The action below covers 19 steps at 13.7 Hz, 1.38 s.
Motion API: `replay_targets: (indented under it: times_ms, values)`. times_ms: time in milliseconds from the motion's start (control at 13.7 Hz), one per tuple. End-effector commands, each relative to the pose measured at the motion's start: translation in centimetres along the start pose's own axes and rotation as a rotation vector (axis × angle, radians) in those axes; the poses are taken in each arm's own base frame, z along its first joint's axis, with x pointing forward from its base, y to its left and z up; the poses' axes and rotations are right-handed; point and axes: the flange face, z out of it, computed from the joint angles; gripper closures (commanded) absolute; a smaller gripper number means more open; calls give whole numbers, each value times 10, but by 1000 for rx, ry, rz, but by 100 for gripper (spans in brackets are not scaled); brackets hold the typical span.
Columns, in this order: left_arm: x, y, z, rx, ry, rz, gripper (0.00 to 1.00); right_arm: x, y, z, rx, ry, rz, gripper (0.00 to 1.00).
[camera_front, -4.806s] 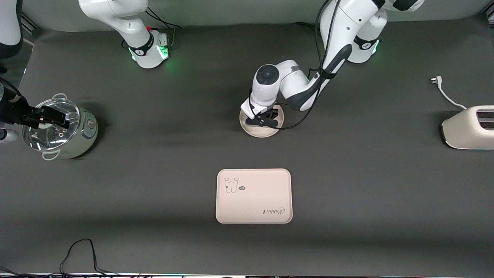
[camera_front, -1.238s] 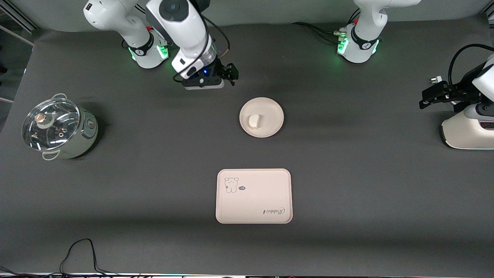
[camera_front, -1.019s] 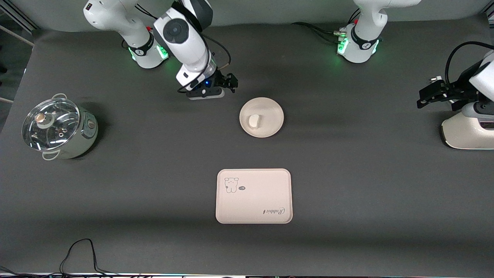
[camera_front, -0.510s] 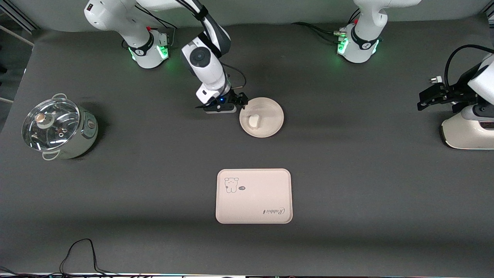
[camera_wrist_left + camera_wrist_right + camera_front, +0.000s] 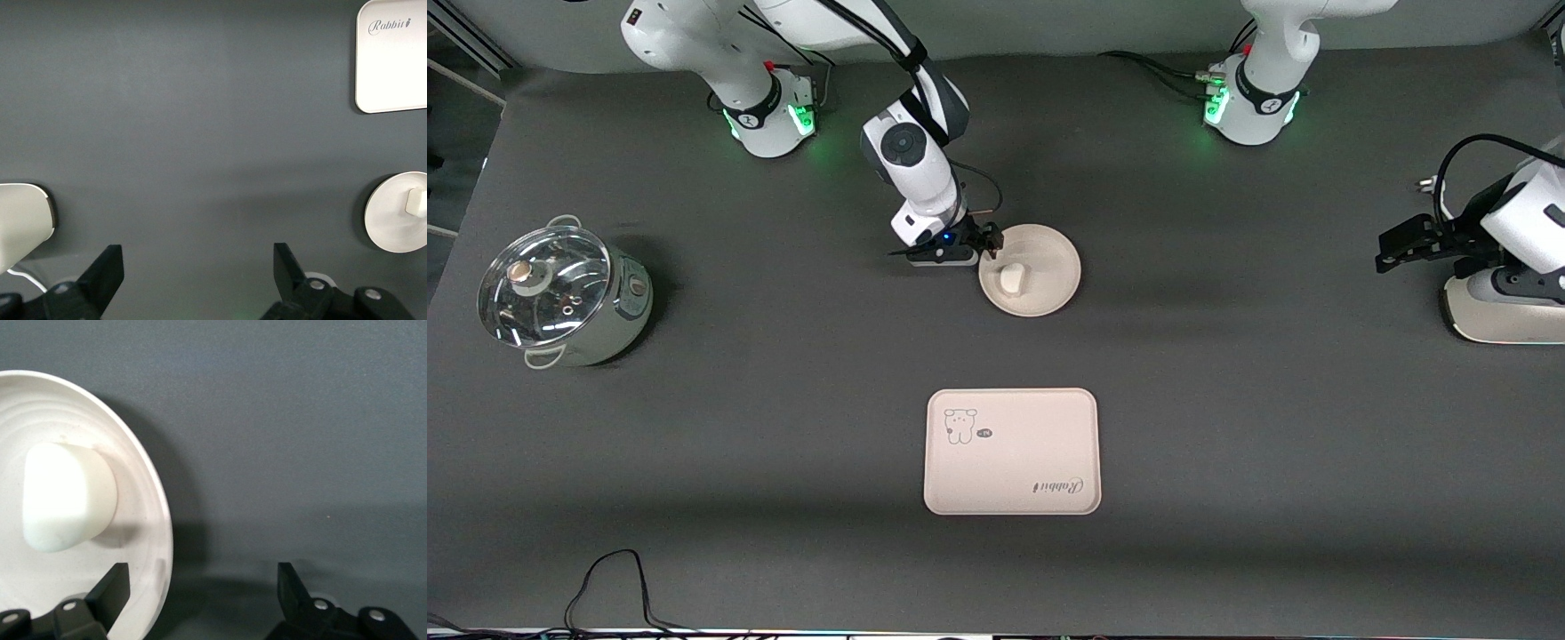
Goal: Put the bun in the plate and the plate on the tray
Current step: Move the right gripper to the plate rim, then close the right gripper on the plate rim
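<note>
- We see the right tool (image 5: 989, 240) released, one finger over the plate (image 5: 1049, 267) rim, the other over bare counter (image 5: 783, 400).
- The bun (image 5: 1011, 278) lies in the plate, just past the fingers.
- The tray (image 5: 1011, 451) sits well apart, nearer the front camera.
- The left tool (image 5: 1392, 249) waits released beside the toaster (image 5: 1494, 316).

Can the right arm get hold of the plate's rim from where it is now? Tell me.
Probably yes. The right gripper is open and low at the plate rim on the side toward the right arm's end; in the right wrist view one finger is over the rim. The bun sits inward, clear of it.
</note>
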Motion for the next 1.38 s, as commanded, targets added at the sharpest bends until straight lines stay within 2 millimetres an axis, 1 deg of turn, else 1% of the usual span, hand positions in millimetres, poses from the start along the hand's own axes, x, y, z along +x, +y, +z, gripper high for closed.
replay_targets:
  times_ms: [0, 146, 218, 364, 510, 728, 874, 947, 1019, 1165, 1311]
  values:
    - [-3, 2, -9, 25, 10, 1, 0, 7, -3, 6, 17, 16, 8, 11]
    - [-3, 3, -9, 25, 13, 3, 0, 9, -7, 2, 30, 12, 29, 22]
    - [-2, 3, -9, 25, 16, 3, 0, 13, -13, -1, 41, 12, 39, 29]
    - [-2, 0, -9, 25, 18, -2, 0, 14, -16, -3, 45, 11, 42, 46]
    - [-3, -3, -11, 43, 19, -3, 0, 13, -16, -3, 47, 11, 41, 59]
    - [-5, -2, -13, 49, 18, -1, 0, 13, -15, -2, 44, 11, 36, 75]
    - [-4, -4, -13, 49, 28, -7, 0, 12, -16, -2, 44, 10, 31, 80]
    - [-3, -5, -12, 49, 26, -8, 0, 11, -16, 0, 41, 8, 28, 86]
    - [-2, -3, -11, 50, 26, -5, 0, 11, -16, 0, 41, 8, 26, 87]
    - [-3, 2, -12, 50, 29, -8, 0, 12, -16, -2, 44, 10, 26, 98]
    - [-5, 1, -15, 48, 32, -10, 0, 15, -20, -8, 55, 15, 26, 100]
